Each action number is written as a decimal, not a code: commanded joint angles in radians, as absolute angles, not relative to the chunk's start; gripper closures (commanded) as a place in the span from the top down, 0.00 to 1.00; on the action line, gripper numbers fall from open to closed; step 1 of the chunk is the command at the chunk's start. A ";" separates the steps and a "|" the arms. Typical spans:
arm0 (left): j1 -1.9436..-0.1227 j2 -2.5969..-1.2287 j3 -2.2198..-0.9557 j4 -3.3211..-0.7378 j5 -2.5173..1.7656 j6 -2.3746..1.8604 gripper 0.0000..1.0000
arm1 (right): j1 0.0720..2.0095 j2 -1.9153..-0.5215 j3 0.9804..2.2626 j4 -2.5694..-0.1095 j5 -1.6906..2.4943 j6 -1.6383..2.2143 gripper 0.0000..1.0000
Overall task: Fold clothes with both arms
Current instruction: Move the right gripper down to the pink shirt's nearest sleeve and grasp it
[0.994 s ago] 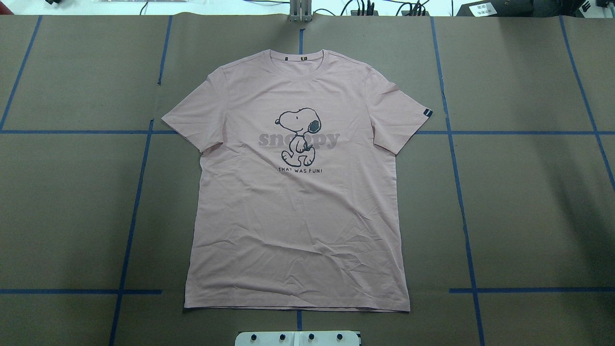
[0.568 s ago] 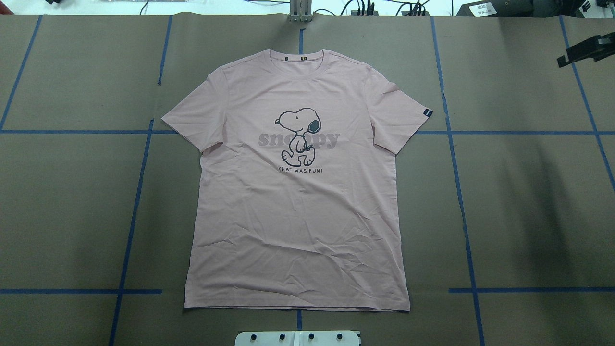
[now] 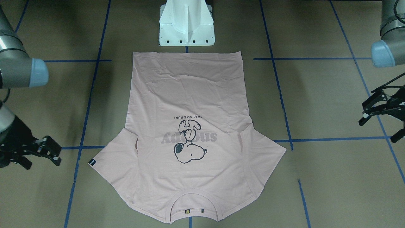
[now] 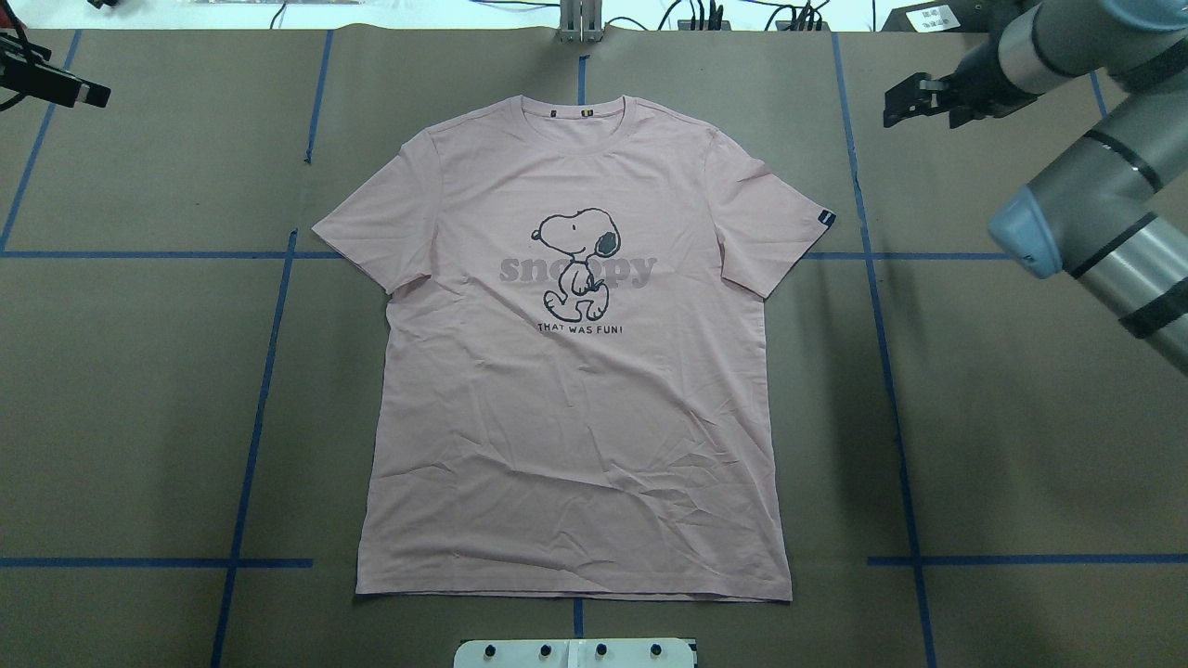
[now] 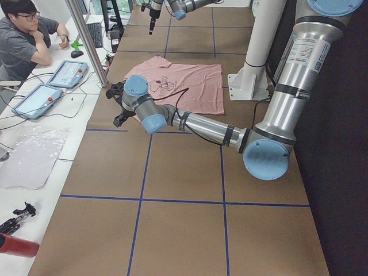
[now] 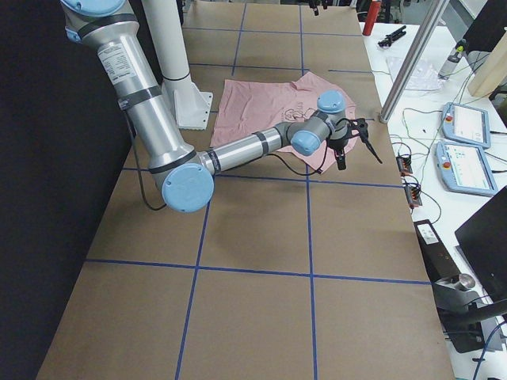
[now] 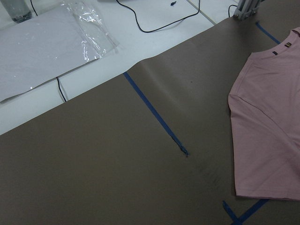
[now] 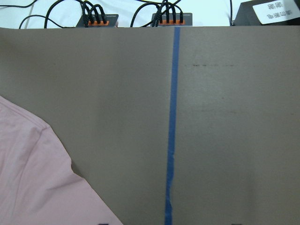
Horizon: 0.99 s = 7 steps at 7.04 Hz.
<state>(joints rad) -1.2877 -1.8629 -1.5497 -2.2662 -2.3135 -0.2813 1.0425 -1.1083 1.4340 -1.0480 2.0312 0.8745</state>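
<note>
A pale pink T-shirt (image 4: 575, 417) with a cartoon dog print lies flat and face up on the brown table, collar away from the robot base. It also shows in the front-facing view (image 3: 186, 95). My left gripper (image 3: 378, 129) hovers open and empty beyond the shirt's left sleeve; overhead it is at the far upper left (image 4: 65, 85). My right gripper (image 3: 42, 160) hovers open and empty beside the sleeve with the black tag (image 4: 826, 218); overhead it is at the upper right (image 4: 902, 102). Neither touches the shirt. Each wrist view catches only part of the shirt, at a sleeve and shoulder.
The white pedestal base (image 3: 186, 28) stands just behind the shirt's hem. Blue tape lines (image 4: 251, 417) cross the table. A seated operator (image 5: 26, 37) and teach pendants (image 5: 52, 86) are on the desk past the collar side. Cables and a plastic bag (image 7: 93, 28) lie there too.
Both arms have swung into the overhead view. The right gripper moved left from the right edge towards the shirt; the left gripper appeared at the upper left. The shirt has not moved.
</note>
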 commanded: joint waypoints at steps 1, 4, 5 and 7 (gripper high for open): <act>-1.279 -1.864 -1.554 -2.267 -2.310 -0.291 1.00 | 0.928 -1.069 1.323 -0.933 1.892 0.994 0.78; -1.279 -1.864 -1.555 -2.269 -2.310 -0.291 1.00 | 0.842 -1.074 1.293 -0.919 1.770 1.037 0.71; -1.279 -1.864 -1.555 -2.269 -2.310 -0.291 1.00 | 0.832 -1.072 1.283 -0.919 1.760 1.037 0.70; -1.279 -1.864 -1.555 -2.269 -2.310 -0.291 1.00 | 0.815 -1.077 1.278 -0.919 1.744 1.037 0.67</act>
